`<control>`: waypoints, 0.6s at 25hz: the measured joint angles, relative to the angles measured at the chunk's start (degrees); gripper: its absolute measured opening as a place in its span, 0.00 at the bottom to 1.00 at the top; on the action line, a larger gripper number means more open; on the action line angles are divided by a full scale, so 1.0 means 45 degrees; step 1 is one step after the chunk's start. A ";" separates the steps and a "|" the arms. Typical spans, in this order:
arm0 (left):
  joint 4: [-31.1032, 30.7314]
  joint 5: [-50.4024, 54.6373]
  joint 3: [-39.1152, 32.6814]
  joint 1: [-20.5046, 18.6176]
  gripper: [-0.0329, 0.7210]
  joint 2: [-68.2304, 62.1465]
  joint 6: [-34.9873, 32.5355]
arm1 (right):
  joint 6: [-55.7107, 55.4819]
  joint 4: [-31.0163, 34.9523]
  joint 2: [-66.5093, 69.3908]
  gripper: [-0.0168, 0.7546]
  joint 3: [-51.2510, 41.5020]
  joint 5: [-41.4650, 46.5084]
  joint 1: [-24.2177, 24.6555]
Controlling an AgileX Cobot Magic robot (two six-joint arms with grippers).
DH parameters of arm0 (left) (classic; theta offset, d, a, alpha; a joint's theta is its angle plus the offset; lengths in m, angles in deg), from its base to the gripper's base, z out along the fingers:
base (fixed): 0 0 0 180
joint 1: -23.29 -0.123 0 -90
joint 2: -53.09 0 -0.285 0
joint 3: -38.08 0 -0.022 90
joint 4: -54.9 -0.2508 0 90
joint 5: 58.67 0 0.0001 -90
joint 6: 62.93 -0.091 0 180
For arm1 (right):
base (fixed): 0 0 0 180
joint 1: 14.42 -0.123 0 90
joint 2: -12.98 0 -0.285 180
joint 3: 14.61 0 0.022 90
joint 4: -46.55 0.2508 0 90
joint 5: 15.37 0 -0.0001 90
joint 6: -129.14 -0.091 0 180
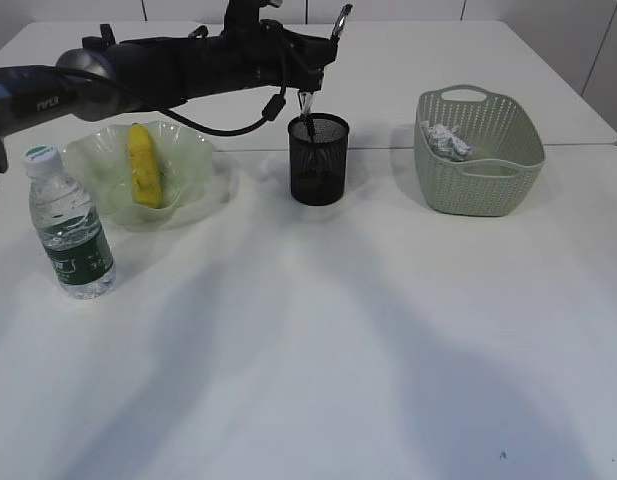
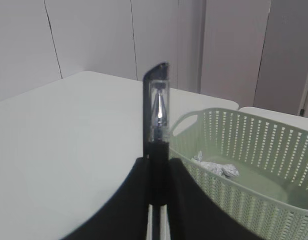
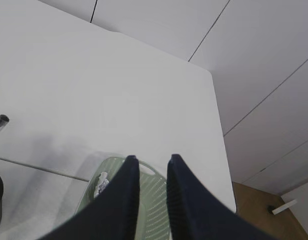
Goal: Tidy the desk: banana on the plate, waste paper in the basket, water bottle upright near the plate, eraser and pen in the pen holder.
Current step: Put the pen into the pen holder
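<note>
White desk point(image 1: 318, 350) lay bare in front. Nearest, the water bottle point(image 1: 70, 225) stood upright beside the plate point(image 1: 193, 165) cradling the banana point(image 1: 144, 165). Beyond, my left gripper point(image 1: 306, 97) pinched the pen point(image 1: 306, 118) — lowering it into the pen holder point(image 1: 318, 160). My right gripper point(image 3: 153, 165) hung apart, empty, above the basket point(image 1: 478, 150).

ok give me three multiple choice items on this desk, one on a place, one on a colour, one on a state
1. Where is the banana?
A in the basket
B on the plate
C in the pen holder

2. What colour is the pen holder?
A black
B green
C white

3. How does the water bottle stand?
A on its side
B upside down
C upright

Answers:
1 B, it lies on the pale green plate.
2 A, the mesh cup is black.
3 C, its cap points up, beside the plate.
</note>
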 joint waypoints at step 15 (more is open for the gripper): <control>0.0000 0.0047 0.0255 0.0000 0.11 -0.0519 0.0022 | -0.0021 0.0000 0.0000 0.21 0.0000 -0.0117 0.0000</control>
